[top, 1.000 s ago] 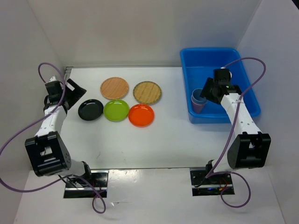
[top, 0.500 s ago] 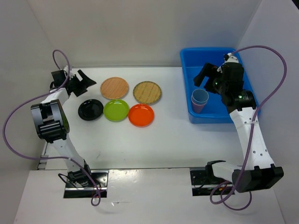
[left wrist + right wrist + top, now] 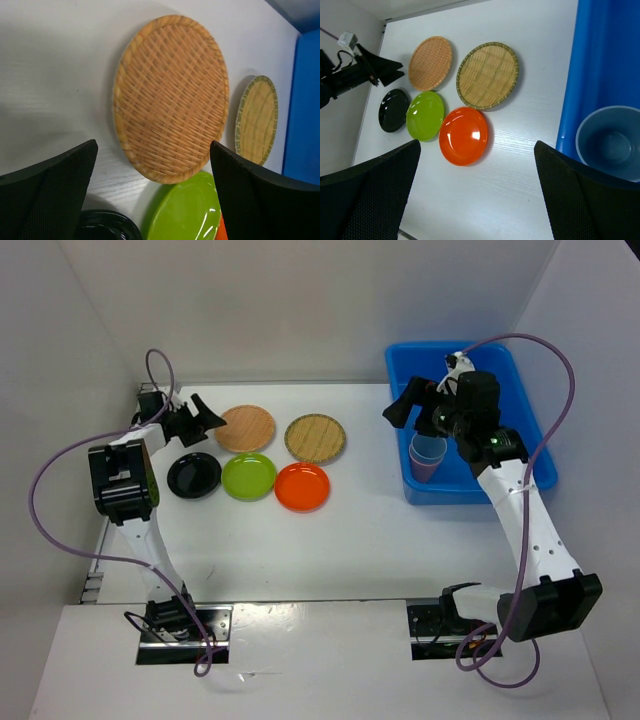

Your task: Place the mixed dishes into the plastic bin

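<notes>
Tan woven plate [image 3: 170, 95] ahead of the wide-spread left gripper [image 3: 153, 147]

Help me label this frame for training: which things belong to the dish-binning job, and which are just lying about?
Job:
black plate, lime green plate, orange plate, plain tan woven plate, green-rimmed woven plate, blue cup nested in pink cup, blue plastic bin.

Not the job:
white table, white back wall.
</notes>
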You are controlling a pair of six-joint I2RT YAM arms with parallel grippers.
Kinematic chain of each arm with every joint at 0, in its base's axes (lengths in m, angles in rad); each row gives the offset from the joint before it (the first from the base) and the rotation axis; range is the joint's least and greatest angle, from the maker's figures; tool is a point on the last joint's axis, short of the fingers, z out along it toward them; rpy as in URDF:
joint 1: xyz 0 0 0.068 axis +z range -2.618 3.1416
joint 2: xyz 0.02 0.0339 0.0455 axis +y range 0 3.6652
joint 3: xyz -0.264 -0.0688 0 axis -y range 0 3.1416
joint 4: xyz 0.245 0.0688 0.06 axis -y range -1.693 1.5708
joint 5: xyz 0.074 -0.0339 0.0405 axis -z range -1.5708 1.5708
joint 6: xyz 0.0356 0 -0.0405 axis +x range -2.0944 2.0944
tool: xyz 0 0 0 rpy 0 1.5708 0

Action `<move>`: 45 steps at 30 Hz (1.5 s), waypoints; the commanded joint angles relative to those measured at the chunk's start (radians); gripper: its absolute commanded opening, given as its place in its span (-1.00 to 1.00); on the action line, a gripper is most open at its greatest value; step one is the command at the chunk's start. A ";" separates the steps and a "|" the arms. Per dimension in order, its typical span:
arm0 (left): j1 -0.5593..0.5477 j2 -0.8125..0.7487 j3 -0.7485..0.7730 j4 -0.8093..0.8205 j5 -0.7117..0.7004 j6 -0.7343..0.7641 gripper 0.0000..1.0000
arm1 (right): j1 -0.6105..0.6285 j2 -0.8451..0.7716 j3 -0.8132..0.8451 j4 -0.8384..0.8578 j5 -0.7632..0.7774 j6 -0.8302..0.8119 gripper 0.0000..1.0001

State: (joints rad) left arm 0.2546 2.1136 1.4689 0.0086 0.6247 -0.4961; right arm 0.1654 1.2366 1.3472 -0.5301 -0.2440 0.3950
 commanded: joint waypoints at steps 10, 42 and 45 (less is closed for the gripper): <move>-0.037 0.149 0.096 0.051 0.078 -0.009 0.87 | 0.025 0.049 -0.028 0.131 -0.069 -0.031 0.98; -0.011 -0.189 0.050 0.126 0.236 -0.203 -1.00 | 0.192 0.244 0.017 0.286 -0.178 0.008 0.98; -0.021 -0.273 0.041 0.101 0.282 -0.213 -1.00 | 0.204 0.268 0.029 0.323 -0.219 0.030 0.98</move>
State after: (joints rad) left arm 0.2462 1.9610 1.4883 0.0959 0.8051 -0.6876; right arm 0.3550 1.4868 1.3300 -0.2916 -0.4042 0.4076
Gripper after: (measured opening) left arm 0.043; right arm 0.987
